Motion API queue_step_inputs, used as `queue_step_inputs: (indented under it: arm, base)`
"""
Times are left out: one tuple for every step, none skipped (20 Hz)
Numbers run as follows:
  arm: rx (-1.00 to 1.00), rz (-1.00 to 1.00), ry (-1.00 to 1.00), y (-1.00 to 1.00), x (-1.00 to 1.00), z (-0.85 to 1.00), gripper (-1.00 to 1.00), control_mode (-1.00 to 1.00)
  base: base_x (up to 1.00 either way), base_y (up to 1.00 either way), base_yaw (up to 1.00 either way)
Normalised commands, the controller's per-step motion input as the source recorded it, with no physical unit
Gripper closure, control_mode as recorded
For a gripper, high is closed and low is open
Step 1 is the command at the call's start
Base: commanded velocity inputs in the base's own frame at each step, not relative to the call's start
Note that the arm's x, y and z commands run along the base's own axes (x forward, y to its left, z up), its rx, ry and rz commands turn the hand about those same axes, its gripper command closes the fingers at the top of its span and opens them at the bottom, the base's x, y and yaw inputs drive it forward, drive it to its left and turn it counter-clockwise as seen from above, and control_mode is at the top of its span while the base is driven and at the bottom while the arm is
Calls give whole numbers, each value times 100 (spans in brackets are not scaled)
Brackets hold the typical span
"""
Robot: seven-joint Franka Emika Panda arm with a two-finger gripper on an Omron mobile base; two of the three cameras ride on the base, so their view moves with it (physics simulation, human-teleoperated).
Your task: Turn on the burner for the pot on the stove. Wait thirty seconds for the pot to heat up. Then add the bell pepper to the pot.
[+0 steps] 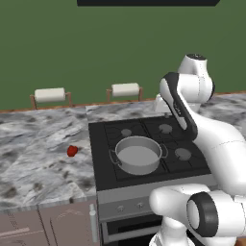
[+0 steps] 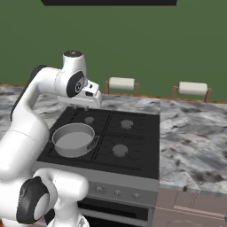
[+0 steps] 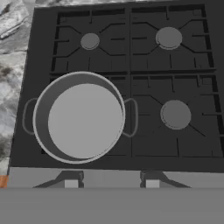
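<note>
The grey pot (image 1: 138, 154) (image 2: 73, 139) (image 3: 81, 118) stands empty on the front left burner of the black stove (image 1: 103, 166) (image 2: 137, 133) (image 3: 175, 65). On the marble counter left of the stove, well apart from the pot, lies the small red bell pepper (image 1: 72, 151). My gripper (image 2: 84, 106) (image 3: 111, 183) hangs high over the stove and points down at it. It is open, and nothing sits between its fingertips (image 3: 71, 182). The grey front panel with small knobs (image 1: 129, 206) (image 2: 117, 193) runs along the stove's near edge.
Two paper towel holders (image 1: 50, 95) (image 1: 125, 90) (image 2: 122, 83) (image 2: 193, 88) stand at the back of the counter against the green wall. Marble counter (image 1: 38, 163) (image 2: 195, 137) stretches on both sides of the stove. A dark hood (image 1: 144, 2) hangs overhead.
</note>
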Motion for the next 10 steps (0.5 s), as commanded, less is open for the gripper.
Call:
queue_step_inputs:
  arm:
    - [0,0,0,0,-4,0,-100,-100]
    - [0,0,0,0,-8,0,-100,-100]
    - [0,0,0,0,-14,0,-100,-100]
    - [0,0,0,0,-17,0,-100,-100]
    - [0,0,0,0,-24,0,-100,-100]
    - [0,0,0,0,-31,-2,-100,-100]
    - [0,0,0,0,-35,-3,-100,-100]
    - [0,0,0,0,-39,-1,-100,-100]
    - [0,0,0,0,-39,-2,-100,-100]
    - [0,0,0,0,-40,-1,-100,-100]
  base:
    - [0,0,0]
    - [0,0,0]
    - [0,0,0]
    - [0,0,0]
    - [0,0,0]
    - [0,0,0]
    - [0,0,0]
    - [0,0,0]
    - [0,0,0]
    - [0,0,0]
